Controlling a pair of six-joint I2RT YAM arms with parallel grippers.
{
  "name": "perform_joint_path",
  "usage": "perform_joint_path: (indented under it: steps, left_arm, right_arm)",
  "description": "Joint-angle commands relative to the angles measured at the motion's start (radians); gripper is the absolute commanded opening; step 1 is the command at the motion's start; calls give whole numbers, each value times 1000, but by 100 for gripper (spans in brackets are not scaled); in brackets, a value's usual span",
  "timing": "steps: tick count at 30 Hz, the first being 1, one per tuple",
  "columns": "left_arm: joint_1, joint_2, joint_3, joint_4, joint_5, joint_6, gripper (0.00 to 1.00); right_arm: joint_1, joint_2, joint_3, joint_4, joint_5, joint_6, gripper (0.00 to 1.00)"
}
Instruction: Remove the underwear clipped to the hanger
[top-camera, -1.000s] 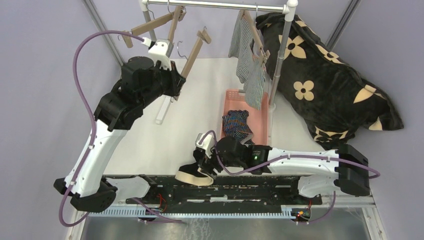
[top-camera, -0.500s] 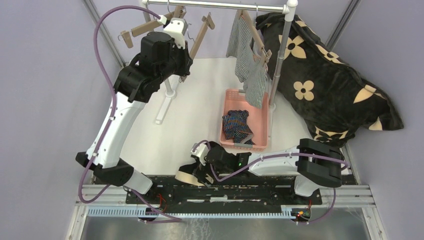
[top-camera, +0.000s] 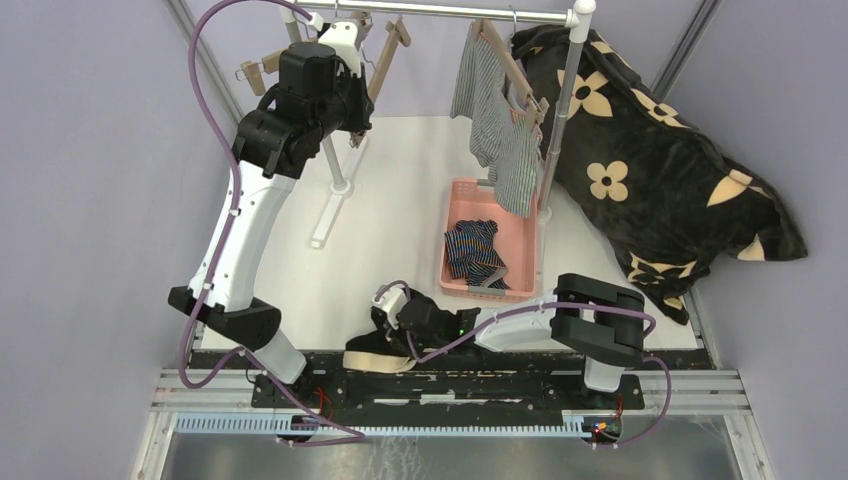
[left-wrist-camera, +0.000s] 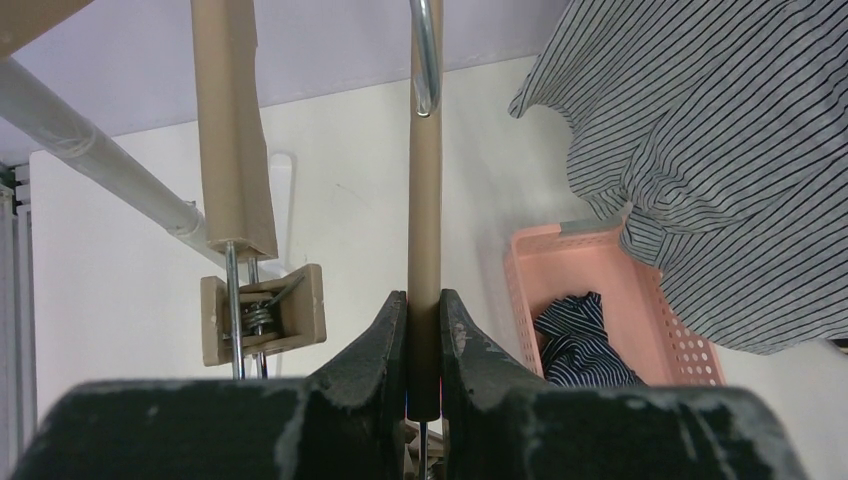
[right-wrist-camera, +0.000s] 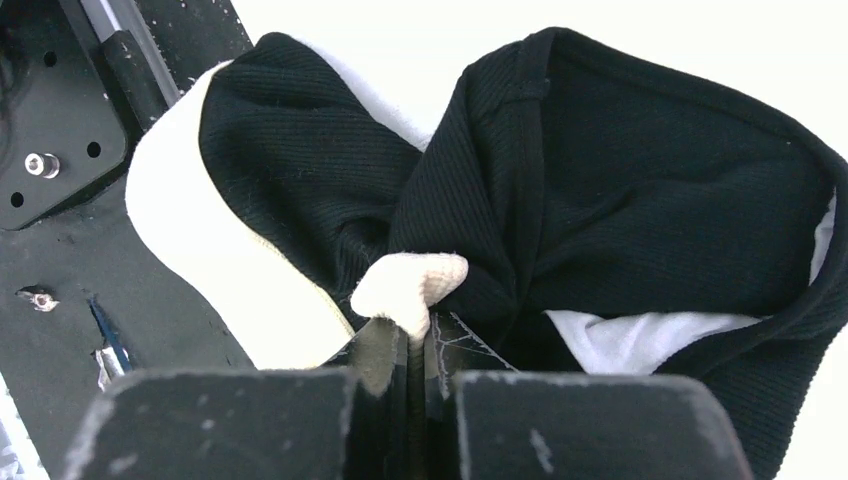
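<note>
Your left arm has shifted a little over the table's far left corner, holding the bare wooden hanger (left-wrist-camera: 424, 180) up by the rail (top-camera: 440, 10). The left gripper (left-wrist-camera: 424, 330) is clamped narrowly on that hanger's bar, both fingers pressed against the wood, with the hook just above. Nothing hangs from it, so I judge this hanger finished and on its way back to the rail.

Further right, at the table's near edge, your right arm has come down. Its jaws, wide a moment ago, have snapped together. The right gripper (right-wrist-camera: 410, 350) now pinches a fold of the beige waistband (right-wrist-camera: 412, 280) of the black pair (right-wrist-camera: 640, 200), with hardly any gap between the fingers. That pair lies crumpled half on the table's near edge and half on the dark base plate (right-wrist-camera: 60, 130). It is off its hanger but not put away, and this grip looks like the start of moving it.

Right again, the navy striped pair (top-camera: 472, 250) lies in the pink basket (top-camera: 530, 250). Above the basket's far end, the grey-and-white striped pair (top-camera: 505, 150) is on its own wooden hanger (top-camera: 500, 50) at the rail's right end. That one remains for you.
</note>
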Motion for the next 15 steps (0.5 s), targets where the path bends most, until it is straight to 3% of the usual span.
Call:
perform_joint_path:
  steps: [1, 8, 15]
  left_arm:
    - [6, 2, 55, 97, 38, 41, 3]
    - [19, 25, 111, 125, 62, 59, 3]
    - [59, 57, 122, 152, 113, 51, 3]
  right_arm:
    - [11, -69, -19, -61, 58, 32, 1]
    - [19, -452, -18, -260, 313, -58, 1]
    - [19, -796, -38, -318, 668, -179, 1]
